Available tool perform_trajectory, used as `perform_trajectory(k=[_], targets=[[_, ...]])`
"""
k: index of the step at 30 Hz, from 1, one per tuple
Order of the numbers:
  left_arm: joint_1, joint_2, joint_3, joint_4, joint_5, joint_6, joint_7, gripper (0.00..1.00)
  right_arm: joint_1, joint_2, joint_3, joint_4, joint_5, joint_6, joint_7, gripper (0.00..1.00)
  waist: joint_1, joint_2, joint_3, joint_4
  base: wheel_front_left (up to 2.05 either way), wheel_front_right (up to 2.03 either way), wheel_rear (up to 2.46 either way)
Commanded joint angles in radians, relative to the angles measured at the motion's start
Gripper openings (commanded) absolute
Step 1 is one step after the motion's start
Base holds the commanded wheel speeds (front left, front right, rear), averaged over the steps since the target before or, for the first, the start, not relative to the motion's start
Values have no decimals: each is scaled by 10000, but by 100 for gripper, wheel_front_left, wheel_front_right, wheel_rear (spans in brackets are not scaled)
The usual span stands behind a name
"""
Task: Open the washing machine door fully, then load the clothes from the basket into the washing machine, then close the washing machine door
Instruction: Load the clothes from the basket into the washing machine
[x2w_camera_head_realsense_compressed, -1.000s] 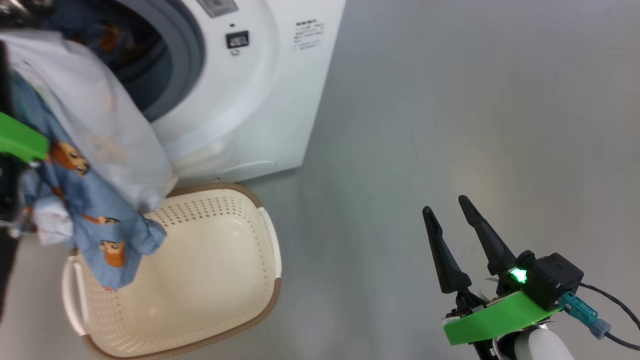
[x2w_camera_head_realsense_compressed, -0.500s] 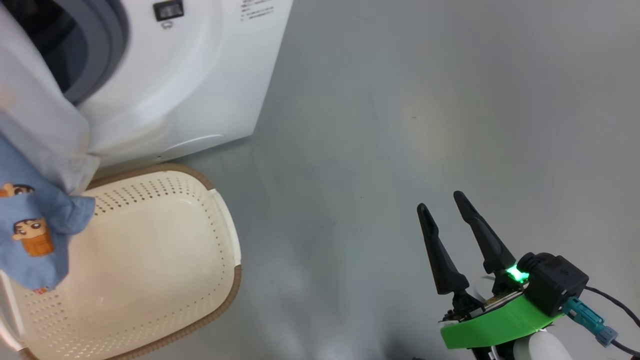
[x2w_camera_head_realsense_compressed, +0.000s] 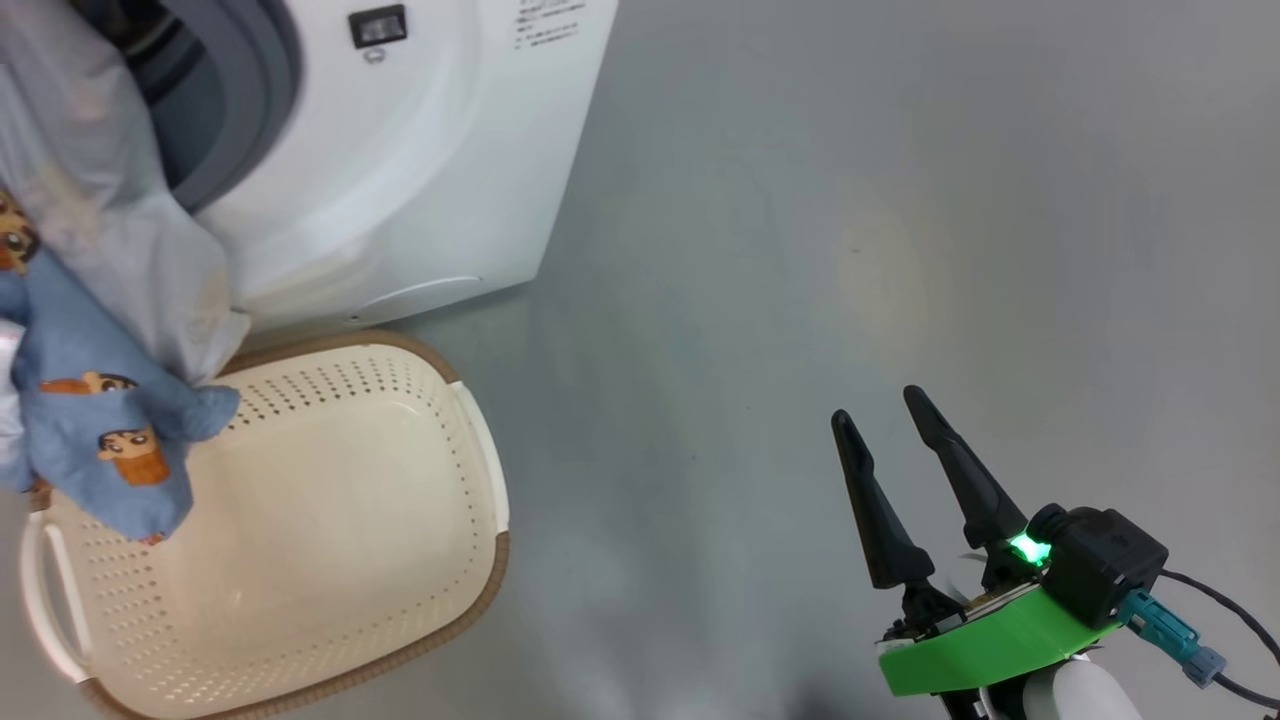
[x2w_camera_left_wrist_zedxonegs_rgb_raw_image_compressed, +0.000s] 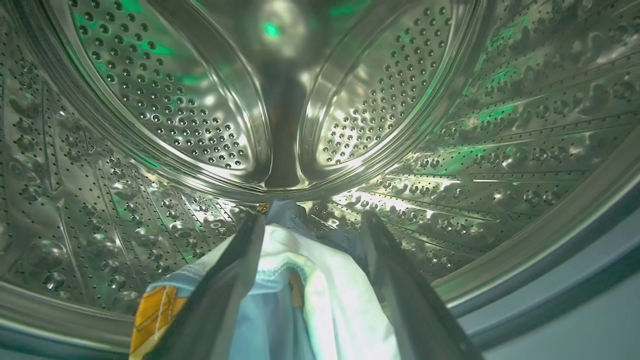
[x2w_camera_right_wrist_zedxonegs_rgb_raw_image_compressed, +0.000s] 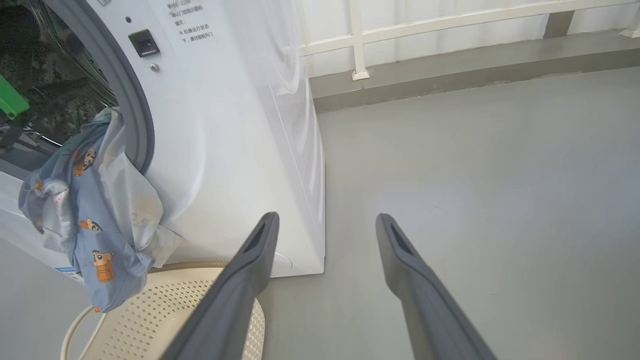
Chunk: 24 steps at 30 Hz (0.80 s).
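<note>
Where our left hand (x2w_camera_left_wrist_zedxonegs_rgb_raw_image_compressed: 315, 219) reaches into the big white front-loading washing machine's (x2w_camera_head_realsense_compressed: 420, 170) perforated steel drum (x2w_camera_left_wrist_zedxonegs_rgb_raw_image_compressed: 165, 105), its dark fingers (x2w_camera_left_wrist_zedxonegs_rgb_raw_image_compressed: 225, 290) stand apart, the light blue cartoon-printed clothes (x2w_camera_right_wrist_zedxonegs_rgb_raw_image_compressed: 100, 225) lying between them. The garments trail out over the grey gasket (x2w_camera_right_wrist_zedxonegs_rgb_raw_image_compressed: 142, 125) above the cream perforated plastic basket (x2w_camera_head_realsense_compressed: 485, 560). Our right hand (x2w_camera_head_realsense_compressed: 876, 404) hovers, splayed, over grey floor (x2w_camera_head_realsense_compressed: 900, 200).
</note>
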Motion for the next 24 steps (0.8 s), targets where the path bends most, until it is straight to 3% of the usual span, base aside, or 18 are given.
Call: perform_trajectory(k=[1, 9, 24], targets=[[132, 415, 161, -213, -61, -26, -78, 100, -108, -50, 154, -165, -37, 16, -48, 100, 0, 0, -145, 144, 0, 0, 0], [864, 352, 307, -822, 163, -26, -131, 100, -180, -50, -141, 24, -119, 16, -48, 100, 0, 0, -559, 624, 0, 0, 0], [3780, -657, 2290, -3077, 1932, -27, -134, 100, -270, -50, -582, 575, -186, 16, -48, 100, 0, 0, -1674, 1259, 0, 0, 0]])
